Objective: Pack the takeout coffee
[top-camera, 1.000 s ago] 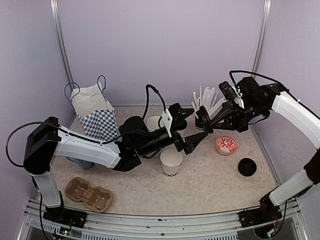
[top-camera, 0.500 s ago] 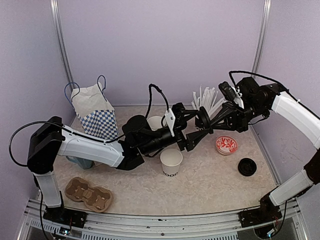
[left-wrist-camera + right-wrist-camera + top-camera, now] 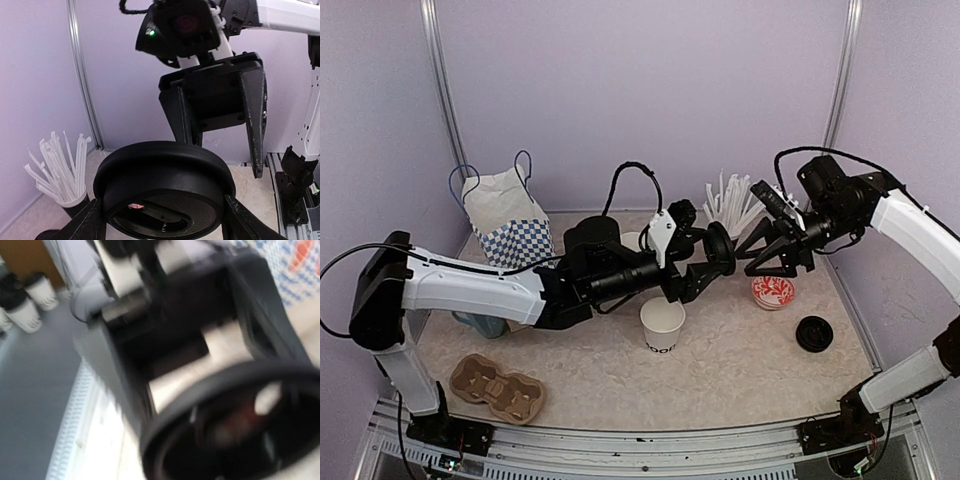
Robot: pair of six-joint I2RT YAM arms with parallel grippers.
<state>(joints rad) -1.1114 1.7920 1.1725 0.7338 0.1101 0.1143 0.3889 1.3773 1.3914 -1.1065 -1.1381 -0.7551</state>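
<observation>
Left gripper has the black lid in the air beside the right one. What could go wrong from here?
The lid is pinched only at its rim by the left gripper, so it may slip or tilt on the way to the open cup. The right gripper hangs open close beside the lid; a swing might clip it. The cup stands free, so off-centre pressing could tip it.

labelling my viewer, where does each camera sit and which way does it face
top external: high behind the arm bases, looking down on the table; both arms show, left gripper holding the black lid, right gripper open.
left wrist: faces the right gripper across the lid; own fingers at bottom corners.
right wrist: blurred, faces the lid and left gripper; its fingers unclear.
shared: both wrist views see the lid, opposite sides.
</observation>
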